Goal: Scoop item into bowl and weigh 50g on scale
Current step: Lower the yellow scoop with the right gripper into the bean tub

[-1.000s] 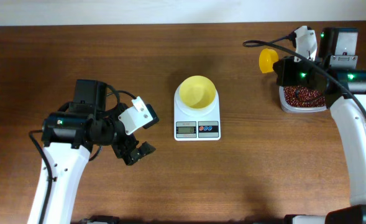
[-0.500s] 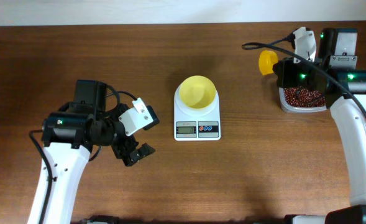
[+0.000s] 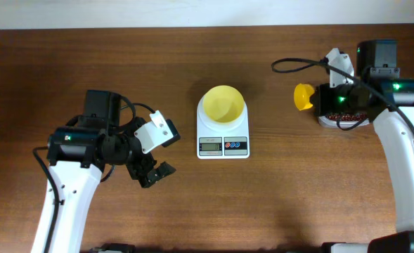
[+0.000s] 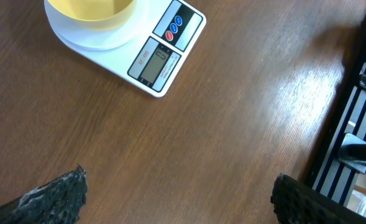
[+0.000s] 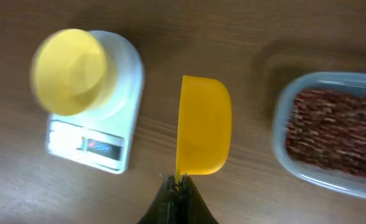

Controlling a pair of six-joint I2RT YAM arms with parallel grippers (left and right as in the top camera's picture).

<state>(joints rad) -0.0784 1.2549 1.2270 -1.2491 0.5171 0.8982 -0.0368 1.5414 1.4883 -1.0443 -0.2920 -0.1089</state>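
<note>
1 scoop point(image 3: 303, 97) shifted beside 1 tub point(image 5: 278, 137); 1 bowl point(image 3: 223, 104), 1 scale point(image 3: 223, 133).

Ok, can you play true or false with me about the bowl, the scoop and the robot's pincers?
1. The yellow bowl sits on the white scale. True.
2. The bowl is full. False: it is empty; the beans lie in the clear tub.
3. The right pincer is shut on the yellow scoop. True.
4. The left pincer grips the scale. False: it is open, holds nothing, and is apart from the scale.
5. The scoop is inside the tub. False: it is held between the tub and the scale.
</note>
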